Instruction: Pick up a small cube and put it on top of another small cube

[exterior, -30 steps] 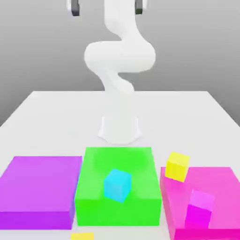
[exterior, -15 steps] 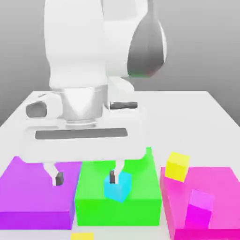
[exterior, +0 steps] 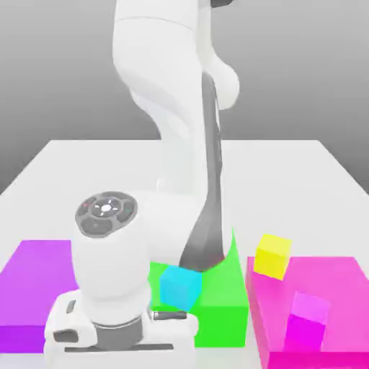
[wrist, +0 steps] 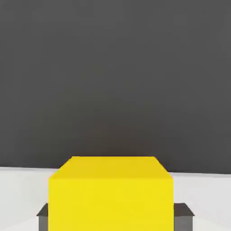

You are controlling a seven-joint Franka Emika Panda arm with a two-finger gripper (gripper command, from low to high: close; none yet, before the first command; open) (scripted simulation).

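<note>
A small yellow cube [wrist: 110, 194] rests on the white table [wrist: 18, 189] in the hand view. My gripper [wrist: 113, 217] is shut on it, with a dark pad [wrist: 43, 215] against each of its sides. In the exterior view the hand [exterior: 119, 328] hangs low at the table's front edge, left of centre, and its fingers run out of the frame. Another small yellow cube [exterior: 272, 256] sits tilted on the back left corner of the flat pink block [exterior: 339, 288], to the exterior view's right.
A cyan cube [exterior: 180, 287] stands on the flat green block [exterior: 223, 295], right behind the hand. A magenta cube [exterior: 308, 317] sits on the pink block. A flat purple block [exterior: 32, 288] lies at the exterior view's left. The arm's links tower over the green block.
The arm has swung down from upright to the table's front edge. Its jaws, open half a second ago over the purple and green blocks, are now shut on a yellow cube.
</note>
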